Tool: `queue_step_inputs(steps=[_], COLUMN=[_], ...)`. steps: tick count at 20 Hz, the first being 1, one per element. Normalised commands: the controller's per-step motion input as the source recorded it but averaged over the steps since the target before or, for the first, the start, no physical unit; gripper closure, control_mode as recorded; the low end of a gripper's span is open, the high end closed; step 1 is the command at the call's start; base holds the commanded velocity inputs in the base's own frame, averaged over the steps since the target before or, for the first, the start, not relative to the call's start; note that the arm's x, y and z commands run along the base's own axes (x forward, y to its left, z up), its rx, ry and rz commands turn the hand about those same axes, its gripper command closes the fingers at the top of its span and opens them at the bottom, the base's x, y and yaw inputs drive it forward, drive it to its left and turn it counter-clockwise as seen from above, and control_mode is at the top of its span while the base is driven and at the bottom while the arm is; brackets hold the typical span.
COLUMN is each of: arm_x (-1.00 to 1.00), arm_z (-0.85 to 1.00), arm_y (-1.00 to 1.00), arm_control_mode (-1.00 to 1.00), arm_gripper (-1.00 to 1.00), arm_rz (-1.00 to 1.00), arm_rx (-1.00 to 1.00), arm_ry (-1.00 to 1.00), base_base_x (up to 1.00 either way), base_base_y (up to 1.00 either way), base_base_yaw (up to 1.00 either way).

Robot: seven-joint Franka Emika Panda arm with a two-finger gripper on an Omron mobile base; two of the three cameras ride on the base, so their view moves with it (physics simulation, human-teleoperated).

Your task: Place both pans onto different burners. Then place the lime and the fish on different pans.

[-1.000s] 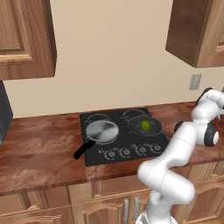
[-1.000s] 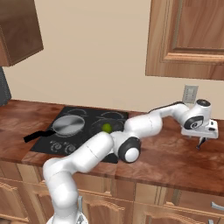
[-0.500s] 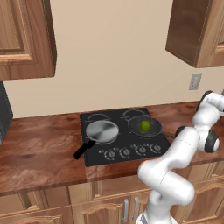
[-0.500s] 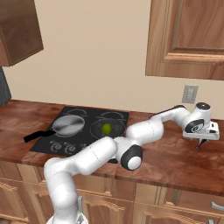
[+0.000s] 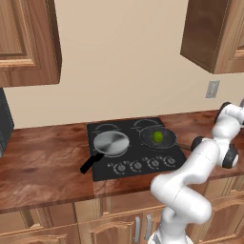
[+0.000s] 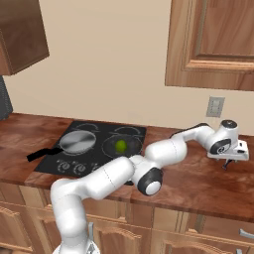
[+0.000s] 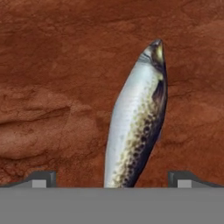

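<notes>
Looking down the hand view, I see the fish [image 7: 136, 118] lying on the mottled red-brown tabletop [image 7: 52, 87], running from the bottom centre of the frame up to the upper right. My gripper [image 7: 113, 177] stands wide, empty, one tip either side of the tail end. It looks smooth, silvery and speckled, tapered to a point (probably slick and light), so I would pinch across the thick middle. In the left base view the lime [image 5: 157, 137] sits in the dark pan [image 5: 158, 137], right of the shiny steel pan [image 5: 111, 143].
</notes>
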Motion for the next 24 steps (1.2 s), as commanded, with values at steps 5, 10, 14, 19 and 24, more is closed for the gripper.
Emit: queue_step_inputs(steps=[5,10,14,19,24], arm_x=[0.11,0.13,0.16,0.04,0.00], arm_z=[-0.03,-0.11,-0.13,-0.20,-0.31], arm_y=[-0.12,-0.12,-0.08,-0.01,0.00], arm_control_mode=[-1.00,-1.00,-1.00,-1.00,-1.00], arm_gripper=[-1.00,-1.00,-1.00,-1.00,1.00], arm_rz=[0.00,0.00,0.00,0.00,0.00], arm_rx=[0.00,0.00,0.00,0.00,0.01], arm_ry=[-0.02,-0.05,-0.06,-0.01,0.00], base_base_x=[0.00,0.00,0.00,0.00,0.00], base_base_y=[0.00,0.00,0.00,0.00,0.00], base_base_yaw=[0.00,0.00,0.00,0.00,0.00])
